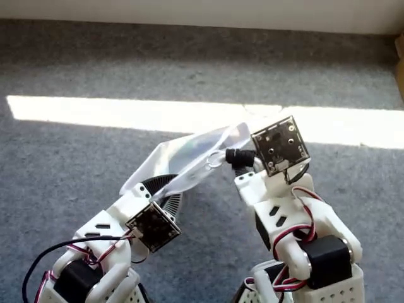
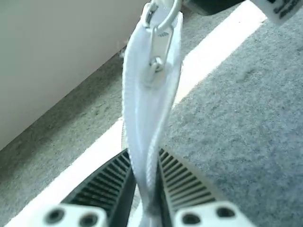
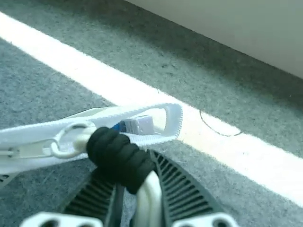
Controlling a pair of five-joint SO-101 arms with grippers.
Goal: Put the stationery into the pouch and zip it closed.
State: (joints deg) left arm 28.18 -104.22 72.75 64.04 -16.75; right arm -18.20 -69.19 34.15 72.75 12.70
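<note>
A clear pouch (image 1: 183, 153) with a white zip hangs in the air between the two arms. My left gripper (image 1: 165, 191) is shut on its near end; in the left wrist view the white zip tape (image 2: 147, 118) runs up from between the ribbed fingers (image 2: 106, 189) to the slider (image 2: 158, 47). My right gripper (image 1: 237, 159) is shut on a black cord pull (image 3: 118, 156) tied to the zip's ring (image 3: 71, 139). A short gap stays unzipped at the far end of the zip, and a white and blue item (image 3: 137, 125) shows inside it.
Grey carpet (image 1: 95, 177) covers the floor, crossed by a bright strip of sunlight (image 1: 113, 113). A pale wall (image 1: 189, 9) runs along the far side. The arms' bases (image 1: 303, 252) stand close together at the near edge.
</note>
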